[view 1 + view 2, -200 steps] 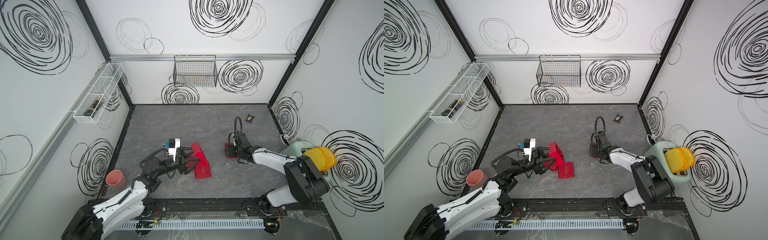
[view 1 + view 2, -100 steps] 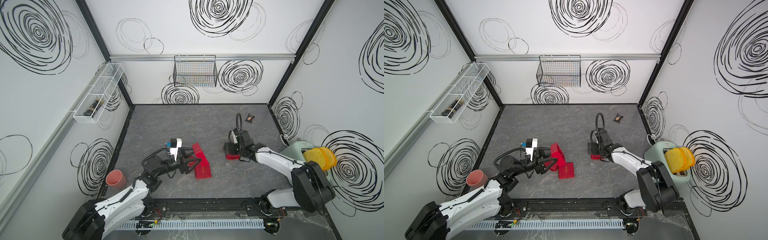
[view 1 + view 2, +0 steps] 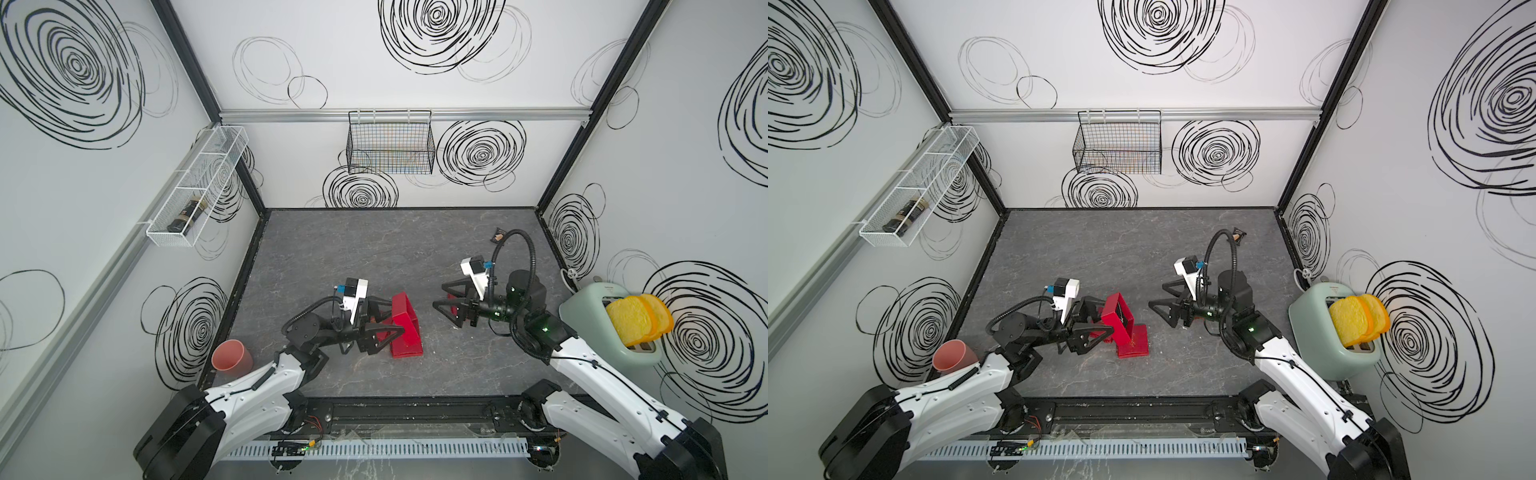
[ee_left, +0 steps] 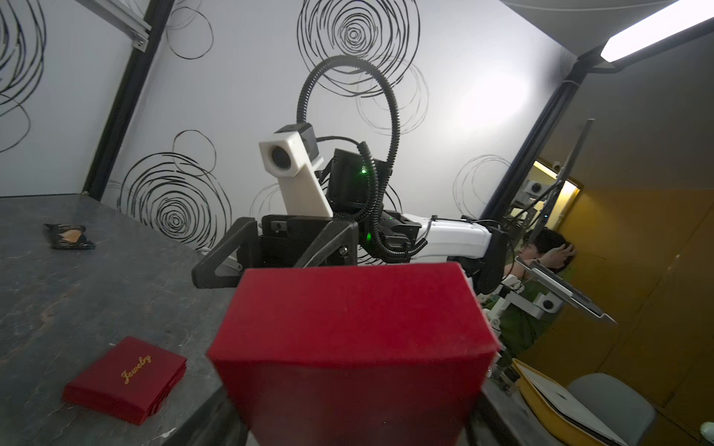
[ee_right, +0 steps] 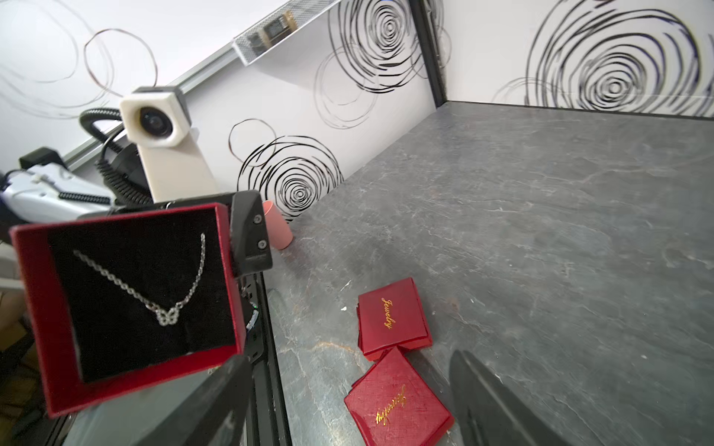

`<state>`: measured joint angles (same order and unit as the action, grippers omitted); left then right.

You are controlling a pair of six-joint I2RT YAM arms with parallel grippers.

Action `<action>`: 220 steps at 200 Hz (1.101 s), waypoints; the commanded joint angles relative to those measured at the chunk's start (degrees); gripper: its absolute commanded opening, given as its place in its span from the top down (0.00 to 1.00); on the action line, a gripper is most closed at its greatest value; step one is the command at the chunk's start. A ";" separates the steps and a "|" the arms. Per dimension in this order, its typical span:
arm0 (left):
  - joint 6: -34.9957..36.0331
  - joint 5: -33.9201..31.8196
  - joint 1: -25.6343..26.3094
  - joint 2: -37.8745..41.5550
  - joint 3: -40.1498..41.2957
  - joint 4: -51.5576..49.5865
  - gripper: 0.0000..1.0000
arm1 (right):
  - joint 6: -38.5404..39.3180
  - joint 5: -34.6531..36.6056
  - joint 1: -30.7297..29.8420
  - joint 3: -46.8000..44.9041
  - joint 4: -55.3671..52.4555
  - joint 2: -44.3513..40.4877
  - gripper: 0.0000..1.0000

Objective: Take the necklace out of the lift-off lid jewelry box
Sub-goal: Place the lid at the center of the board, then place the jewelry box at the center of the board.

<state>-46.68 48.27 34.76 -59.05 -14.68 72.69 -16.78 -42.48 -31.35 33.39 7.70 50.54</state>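
Three lids, one necklace; left gripper grips one box, right gripper wide.

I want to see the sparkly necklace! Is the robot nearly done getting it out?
Done: the lid is off, lying on the table. In hand: the left claw holds the open jewelry box, tilted toward the open, empty right claw. Left: the necklace lies inside on black padding, not yet grabbed.

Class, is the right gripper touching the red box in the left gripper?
Apart: both top views show bare table between the right gripper and the red box.
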 commanded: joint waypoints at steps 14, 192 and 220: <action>-12.95 7.53 0.48 -5.88 -0.39 27.04 0.38 | 0.69 -2.79 -6.73 2.41 0.89 -0.03 0.21; -15.11 11.18 3.01 -12.76 -3.43 31.30 0.40 | -4.38 1.75 -12.68 4.84 0.44 0.86 0.75; -14.86 11.23 2.96 -12.85 -3.28 31.31 0.39 | -5.18 1.87 -12.85 4.41 0.42 0.95 0.90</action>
<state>-61.10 58.02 37.45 -71.79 -16.53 88.79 -21.06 -40.60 -43.83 37.56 6.61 51.29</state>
